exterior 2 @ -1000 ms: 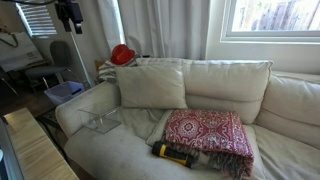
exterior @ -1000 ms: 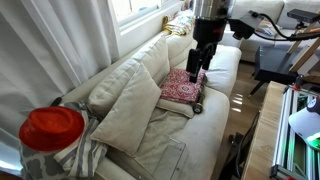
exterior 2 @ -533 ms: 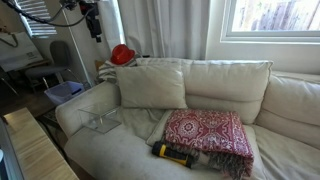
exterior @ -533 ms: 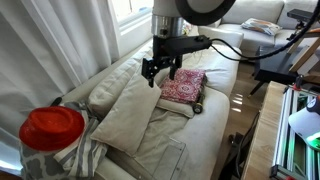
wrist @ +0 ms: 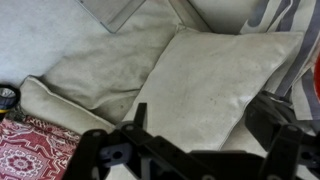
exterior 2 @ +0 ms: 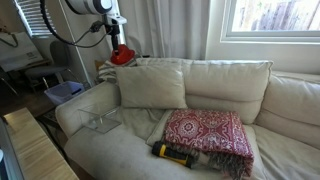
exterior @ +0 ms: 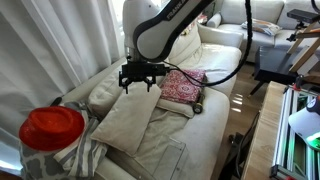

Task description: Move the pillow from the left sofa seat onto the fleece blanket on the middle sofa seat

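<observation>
The cream-white pillow leans against the back cushion on the left sofa seat; it also shows in the other exterior view and fills the wrist view. The pink-red patterned fleece blanket lies folded on the middle seat and shows at the wrist view's lower left. My gripper hangs open and empty high above the pillow. In the wrist view the gripper has its dark fingers spread wide over the pillow. In an exterior view it shows small, high up beside the red hat.
A yellow-and-black object lies at the blanket's front edge. A clear plastic box sits on the left seat. A red hat on a grey-and-white striped cloth stands at the sofa's arm. A wooden table stands opposite.
The arm has swung across to above the pillow and come lower. The gripper has stayed open. The pillow and blanket have not moved.
</observation>
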